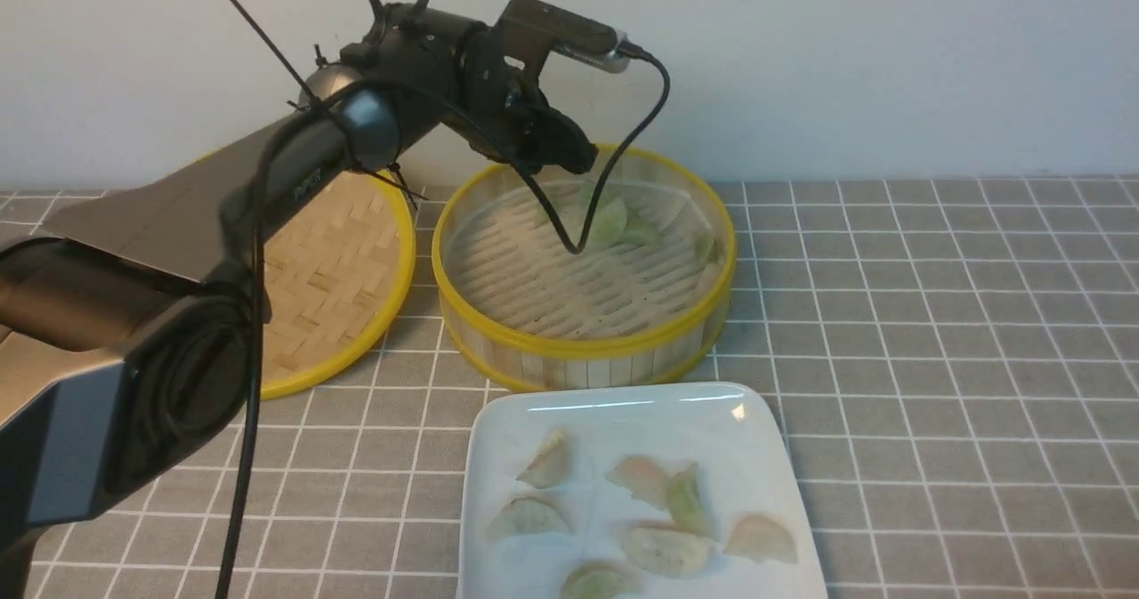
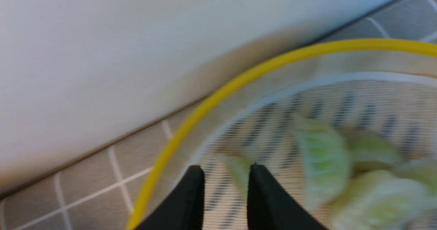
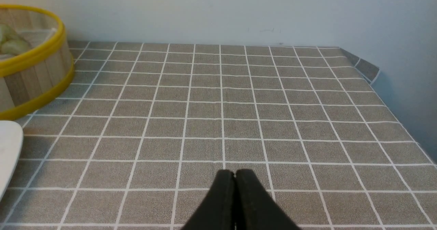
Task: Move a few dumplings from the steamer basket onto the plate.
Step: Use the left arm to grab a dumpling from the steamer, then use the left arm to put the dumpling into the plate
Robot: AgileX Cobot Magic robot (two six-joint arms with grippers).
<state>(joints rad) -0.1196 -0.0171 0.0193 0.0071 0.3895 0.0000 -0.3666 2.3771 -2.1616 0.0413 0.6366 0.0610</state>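
The steamer basket [image 1: 578, 347] stands at the back middle of the table, with a few pale green dumplings [image 1: 614, 221] at its far side and one [image 1: 707, 247] by its right wall. My left gripper [image 1: 569, 149] hangs over the basket's far rim, open and empty. In the blurred left wrist view its jaws [image 2: 226, 170] stand apart over the slatted floor just inside the yellow rim [image 2: 239, 81], with the dumplings [image 2: 324, 158] close beside them. The white plate [image 1: 623, 396] in front holds several dumplings [image 1: 667, 550]. My right gripper [image 3: 235, 172] is shut and empty over the bare tablecloth.
The flat woven bamboo lid [image 1: 338, 270] lies left of the basket, partly under my left arm. A cable hangs from the left wrist into the basket. The right wrist view shows the basket's wall [image 3: 34, 69], the plate's edge [image 3: 8, 148], and the wall at the table's far side.
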